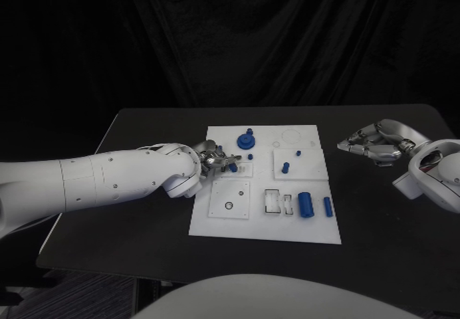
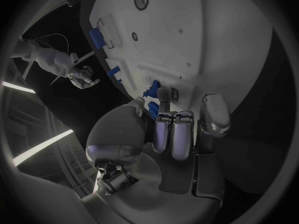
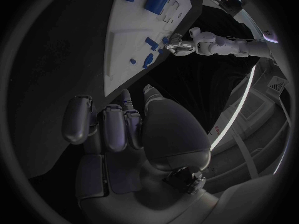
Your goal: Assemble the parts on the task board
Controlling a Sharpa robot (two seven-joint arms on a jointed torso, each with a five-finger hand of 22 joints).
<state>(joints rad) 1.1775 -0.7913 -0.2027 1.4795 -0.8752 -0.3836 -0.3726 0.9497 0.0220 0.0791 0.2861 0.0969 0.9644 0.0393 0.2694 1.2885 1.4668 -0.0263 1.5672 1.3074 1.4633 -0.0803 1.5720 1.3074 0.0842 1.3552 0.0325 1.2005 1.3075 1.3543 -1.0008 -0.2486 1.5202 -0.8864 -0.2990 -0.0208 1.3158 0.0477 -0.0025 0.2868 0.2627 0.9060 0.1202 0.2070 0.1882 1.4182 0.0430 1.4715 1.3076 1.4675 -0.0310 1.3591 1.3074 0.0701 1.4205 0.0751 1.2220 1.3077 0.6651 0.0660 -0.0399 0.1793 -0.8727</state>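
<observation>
In task board slot: blue cylinder

- One white task board, in the middle of the black table.
- Two blue cylinders lying on the board's near right part: a thick one and, just right of it, a thin one.
- One blue round gear-like part near the board's far edge.
- Two small blue pegs standing right of the board's centre.
- Two silver hands: the left over the board's left edge, the right off the board's right side.
</observation>
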